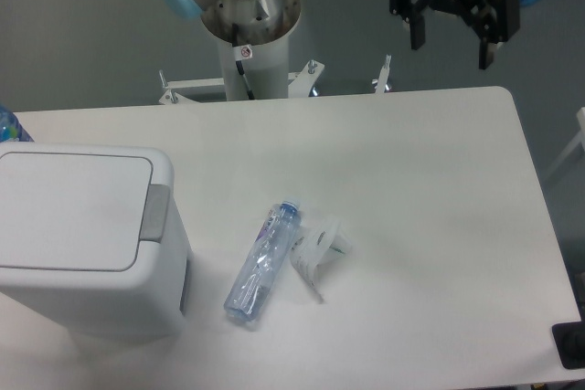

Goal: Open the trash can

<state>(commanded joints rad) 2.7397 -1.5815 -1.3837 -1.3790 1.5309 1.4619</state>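
The trash can stands at the left side of the worktop, near the front edge. It is a large white box with rounded corners. Its flat white lid lies closed, and the grey push tab sits at the right edge of the lid.

Just to the right of the can, a clear plastic bottle lies on its side, with its blue cap pointing toward the far edge. A crumpled white plastic wrapper lies just beside the bottle, on its right.

The end effector hangs beyond the far edge of the worktop, at the upper right, well apart from the can. Its two black fingers point down and stand wide apart, and nothing is between them. The arm's base column rises behind the far edge, near the middle.
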